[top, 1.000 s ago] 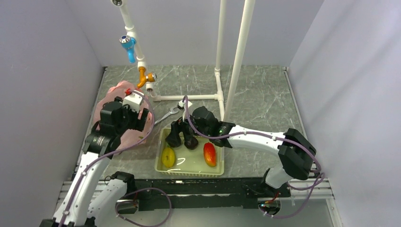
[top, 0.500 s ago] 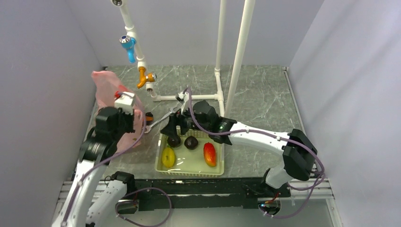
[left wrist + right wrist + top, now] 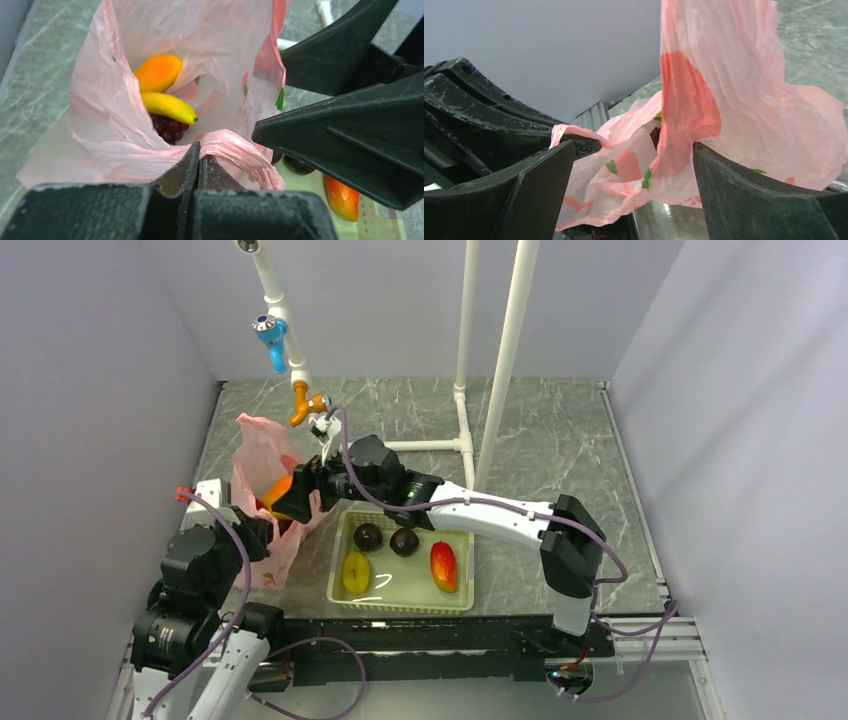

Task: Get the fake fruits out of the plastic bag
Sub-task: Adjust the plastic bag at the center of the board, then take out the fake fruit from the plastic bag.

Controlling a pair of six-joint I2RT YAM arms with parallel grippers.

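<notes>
on the grey marbled worktop (image 3: 560, 440) the pink plastic bag (image 3: 100, 115) stands open at 9 o'clock of the pale green basket (image 3: 400, 607). the left fingers (image 3: 198, 159) are pinched closed on its near rim. the right fingers (image 3: 292, 502) are spread wide at its mouth, clamping nothing. inside lie a yellow-orange oval (image 3: 159, 71), a banana (image 3: 169, 106) at its 6 o'clock, and purple grapes (image 3: 169, 128).

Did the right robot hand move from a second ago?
Yes. The right gripper went left, off the green basket and over to the pink bag.
</notes>
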